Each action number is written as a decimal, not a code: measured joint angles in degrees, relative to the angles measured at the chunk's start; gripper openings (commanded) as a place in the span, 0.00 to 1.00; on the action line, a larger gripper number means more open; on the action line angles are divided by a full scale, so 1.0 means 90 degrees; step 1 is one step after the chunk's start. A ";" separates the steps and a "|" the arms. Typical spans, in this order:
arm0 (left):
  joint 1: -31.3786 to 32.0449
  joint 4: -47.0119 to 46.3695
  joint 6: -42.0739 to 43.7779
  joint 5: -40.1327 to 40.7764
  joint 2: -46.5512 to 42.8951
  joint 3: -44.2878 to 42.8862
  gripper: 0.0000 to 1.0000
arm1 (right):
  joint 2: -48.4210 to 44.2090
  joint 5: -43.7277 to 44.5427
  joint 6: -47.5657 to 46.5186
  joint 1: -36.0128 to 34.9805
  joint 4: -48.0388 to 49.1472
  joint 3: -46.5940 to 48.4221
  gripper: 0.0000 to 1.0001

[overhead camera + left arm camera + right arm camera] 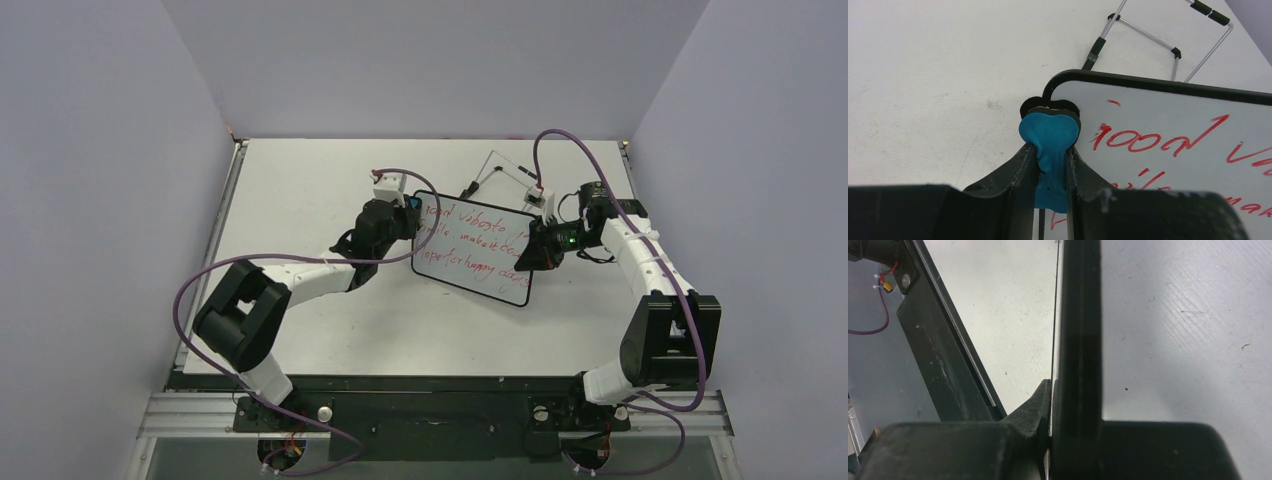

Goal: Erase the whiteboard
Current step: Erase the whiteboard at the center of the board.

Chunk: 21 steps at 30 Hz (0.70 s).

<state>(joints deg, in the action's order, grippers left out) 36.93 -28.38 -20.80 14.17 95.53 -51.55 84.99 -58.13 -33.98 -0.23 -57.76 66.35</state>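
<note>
Top view: the whiteboard [470, 250] sits at frame centre, tilted. All three red lines [1133, 140] remain unwiped. I cannot tell if its lower edge rests on the table [300, 180].

Right gripper [528, 258]: pressed together on the board's right edge. Left gripper [1051, 150]: pinching the blue eraser [1049, 131] by its narrow waist, with the head at the board's upper-left corner, half over the black rim.

Risks, as I judge them:
- The eraser may catch on the rim or twist in the pinch.
- Wiping pressure may pivot a board that is clamped on one side only.
- Words beside the right fingers may go unreached.

Room: there is open table left of and below the board. The wire easel [505, 165] lies just beyond the top edge, so strokes should stay short of it.
</note>
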 measured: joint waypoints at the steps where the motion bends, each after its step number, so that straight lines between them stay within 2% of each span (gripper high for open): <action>1: -0.0005 -0.0002 0.0019 -0.0068 0.0000 -0.0034 0.00 | 0.0000 0.0005 -0.0002 0.0000 0.0002 0.0000 0.00; 15: -0.0007 -0.0338 -0.0092 -0.0410 0.0002 0.0155 0.00 | 0.0002 0.0007 0.0000 0.0000 0.0002 0.0000 0.00; 21: -0.0104 0.0080 -0.0080 -0.0631 0.0039 -0.0274 0.00 | 0.0005 0.0007 0.0000 0.0000 0.0056 0.0000 0.00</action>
<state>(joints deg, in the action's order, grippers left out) 35.99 -27.66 -21.52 8.49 95.88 -54.02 85.03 -58.06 -33.98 -0.23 -57.25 66.35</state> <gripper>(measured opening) 0.183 0.030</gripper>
